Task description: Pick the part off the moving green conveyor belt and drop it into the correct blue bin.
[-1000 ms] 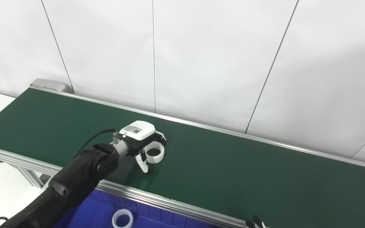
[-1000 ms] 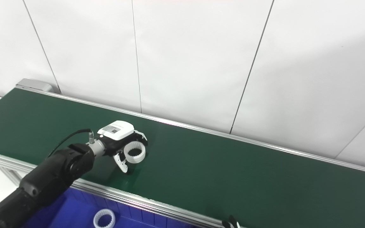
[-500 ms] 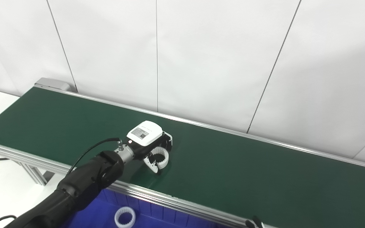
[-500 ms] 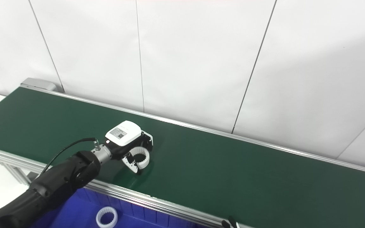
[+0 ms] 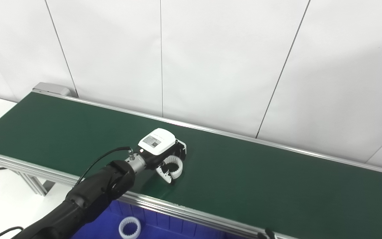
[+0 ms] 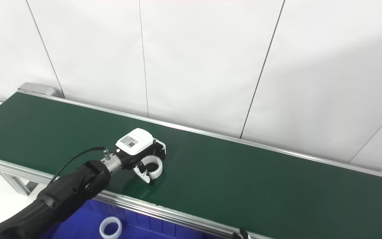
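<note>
1. Below and nearer than the left robot hand, a blue bin [image 5: 98,225] holds a white toothed ring [image 5: 129,228].
2. The right robot hand [image 5: 266,234] barely shows at the bottom edge; whether it is open or closed cannot be told.
3. The left robot hand [image 5: 164,156] is curled around the white ring part [image 5: 174,165] on the green conveyor belt [image 5: 260,179].
4. A white wall [image 5: 211,59] stands beyond.

Your left hand [image 5: 163,155] is down on the green belt [image 5: 260,179] with its fingers curled around a white ring [image 5: 173,164], and another white ring [image 5: 129,229] lies in the blue bin [image 5: 158,229].
</note>
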Controlling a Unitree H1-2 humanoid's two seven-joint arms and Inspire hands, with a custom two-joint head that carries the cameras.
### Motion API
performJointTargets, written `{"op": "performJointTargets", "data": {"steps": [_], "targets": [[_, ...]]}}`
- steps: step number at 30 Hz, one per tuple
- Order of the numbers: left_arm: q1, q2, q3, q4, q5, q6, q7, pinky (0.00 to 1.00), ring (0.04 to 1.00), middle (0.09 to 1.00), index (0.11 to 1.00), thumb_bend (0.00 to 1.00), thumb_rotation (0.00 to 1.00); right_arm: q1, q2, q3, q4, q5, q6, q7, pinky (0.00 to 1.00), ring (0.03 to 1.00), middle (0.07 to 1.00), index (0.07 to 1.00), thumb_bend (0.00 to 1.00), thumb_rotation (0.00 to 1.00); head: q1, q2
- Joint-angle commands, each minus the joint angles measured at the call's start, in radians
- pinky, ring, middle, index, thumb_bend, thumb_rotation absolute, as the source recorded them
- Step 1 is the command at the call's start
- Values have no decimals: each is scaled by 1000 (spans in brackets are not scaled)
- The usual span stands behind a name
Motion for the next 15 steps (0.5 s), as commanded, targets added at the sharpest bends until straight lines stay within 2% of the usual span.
{"op": "performJointTargets", "data": {"steps": [1,8,11,13,15], "targets": [[-6,34,11,-8,-1,11,-27,458,406,458,534,498,0,-1,-1,3,-30,3,-52,1,755,849,891,950,250,862,-2,1],[31,37,49,-127,-56,45,-127,479,419,470,530,499,0,3,0,3,-33,9,-52,4,767,853,894,953,267,863,-7,5],[69,32,89,-236,-106,88,-195,483,424,473,523,500,0,5,0,1,-36,2,-52,2,767,854,894,951,280,867,-11,8],[96,27,119,-316,-139,122,-242,537,431,478,520,500,0,4,0,0,-35,2,-52,1,764,852,894,949,282,865,-15,9],[118,24,141,-378,-159,143,-274,547,435,482,516,501,0,5,1,-2,-35,6,-52,1,762,849,892,946,283,853,-18,11]]}}
